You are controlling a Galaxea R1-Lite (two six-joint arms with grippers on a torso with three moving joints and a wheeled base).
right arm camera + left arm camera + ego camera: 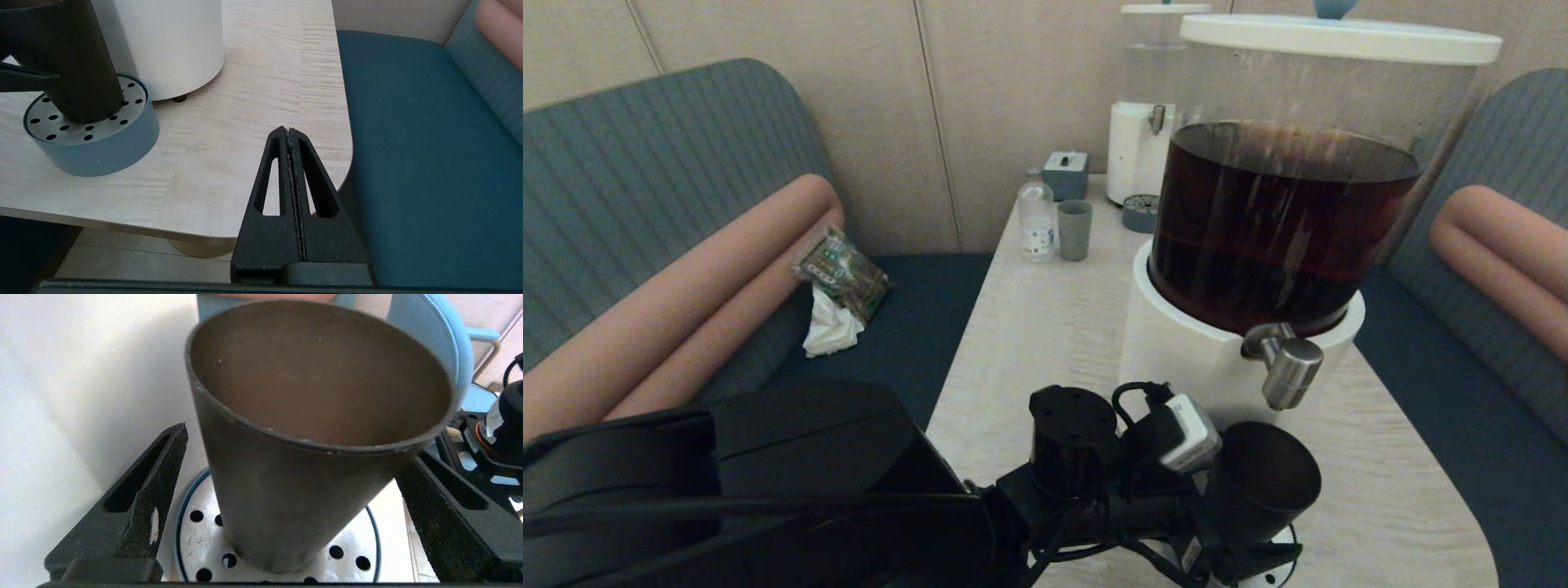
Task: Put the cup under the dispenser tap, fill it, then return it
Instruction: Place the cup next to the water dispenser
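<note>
You see a pale wood counter (1045, 327) between two blue benches. The black cup (310, 428) stands on the round drip tray (92, 134) with holes, right below the silver tap (1286, 363) of the big dispenser (1282, 212) full of brown drink. Your left hand (286, 490) is wide open around the cup, one finger (151, 490) on each side, with a gap showing at this one. Your right hand (291, 179) is closed and waits by the counter's edge.
</note>
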